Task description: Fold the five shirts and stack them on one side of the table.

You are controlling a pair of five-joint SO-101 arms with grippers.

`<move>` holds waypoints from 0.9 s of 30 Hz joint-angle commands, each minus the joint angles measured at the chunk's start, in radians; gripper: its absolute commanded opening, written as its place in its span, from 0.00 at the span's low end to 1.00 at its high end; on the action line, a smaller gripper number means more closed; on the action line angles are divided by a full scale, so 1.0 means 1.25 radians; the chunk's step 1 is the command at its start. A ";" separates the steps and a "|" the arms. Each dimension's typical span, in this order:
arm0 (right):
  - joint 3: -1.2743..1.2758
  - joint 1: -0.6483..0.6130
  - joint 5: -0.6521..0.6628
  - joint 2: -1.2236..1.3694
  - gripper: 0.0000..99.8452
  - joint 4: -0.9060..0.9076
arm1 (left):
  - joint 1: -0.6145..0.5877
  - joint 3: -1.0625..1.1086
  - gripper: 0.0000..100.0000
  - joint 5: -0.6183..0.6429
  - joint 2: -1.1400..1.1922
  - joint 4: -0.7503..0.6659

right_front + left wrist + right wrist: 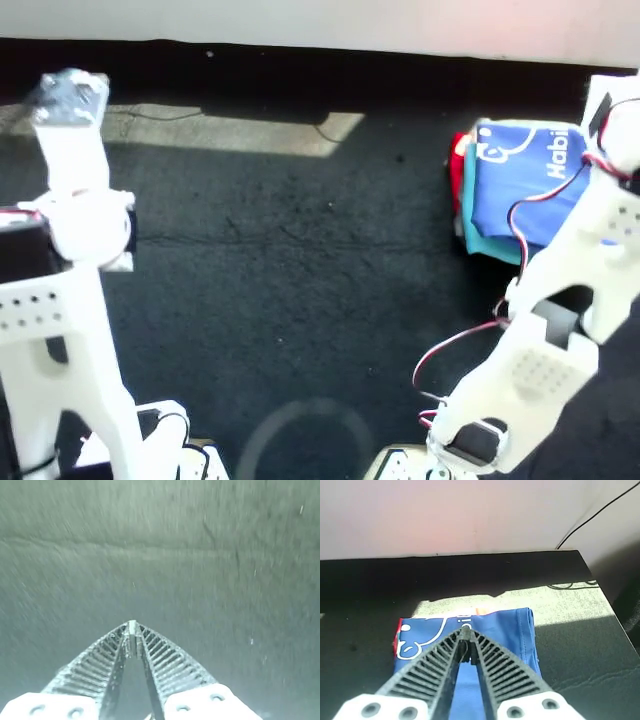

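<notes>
Where the dark worktop meets the pale wall along its far edge, a band of sunlight lies across the cloth-like surface. The left arm, white and tall, stands by the left edge. The right arm, also white, bends up along the right edge.

Near the far right corner sits the stack of folded shirts. Three colours show in it. The blue shirt with a white print lies on top. A teal shirt peeks out below it on the near side. A red shirt shows as a thin strip on the side toward the middle of the worktop. How many shirts lie in the pile cannot be told.

The right claw is pressed together, its ribbed tips meeting with nothing between them. It hangs over the blue shirt; it does not touch the cloth. The left claw is pressed together too, pinching nothing. It points at bare worktop, where a faint crease runs across.

Red and white wires loop beside the right arm. A thin black cable runs down the wall past the far right corner.
</notes>
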 commanded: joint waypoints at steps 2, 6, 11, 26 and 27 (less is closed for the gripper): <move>0.182 -0.048 -0.042 -0.207 0.01 0.015 | 0.026 0.141 0.01 -0.007 -0.136 -0.028; 0.569 -0.111 -0.048 -0.485 0.01 0.014 | 0.060 0.305 0.01 -0.007 -0.322 -0.063; 1.080 -0.181 -0.042 -0.801 0.01 -0.044 | 0.064 0.624 0.01 -0.009 -0.548 -0.269; 2.096 -0.272 -0.027 -1.547 0.01 -0.338 | 0.028 1.066 0.01 0.081 -0.929 -0.379; 2.140 -0.278 -0.026 -1.606 0.01 -0.330 | 0.029 1.070 0.01 0.102 -0.930 -0.358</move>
